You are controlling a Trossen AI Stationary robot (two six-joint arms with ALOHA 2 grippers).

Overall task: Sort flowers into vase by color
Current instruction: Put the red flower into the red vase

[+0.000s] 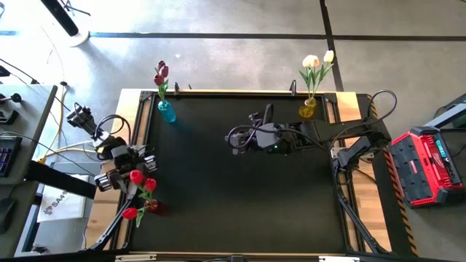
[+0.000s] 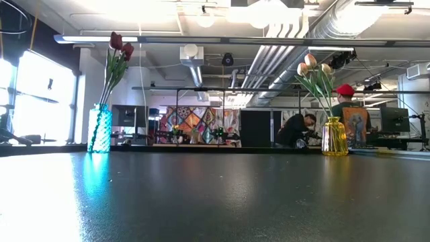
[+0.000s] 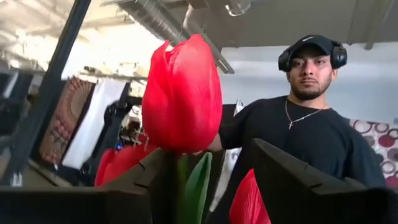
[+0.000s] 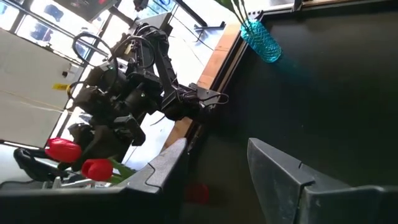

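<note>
Over the table's left edge, left gripper (image 1: 133,177) is open around red tulips (image 1: 137,177); right gripper (image 1: 234,138) hangs open mid-table.

Ceiling lamps (image 2: 269,10) burned to white overhead, and a window (image 2: 40,94) on the blue vase's side was overexposed. Its light spread a pale glare across the dark tabletop (image 2: 222,195) on that side, and the blue vase (image 2: 99,128) cast a turquoise glint beside it. From above, the tabletop stayed evenly dark, the surrounding floor bright. The red tulip head (image 3: 182,93) close to the left wrist camera was sharp and vividly lit; the room behind it was hazy and washed out.
</note>
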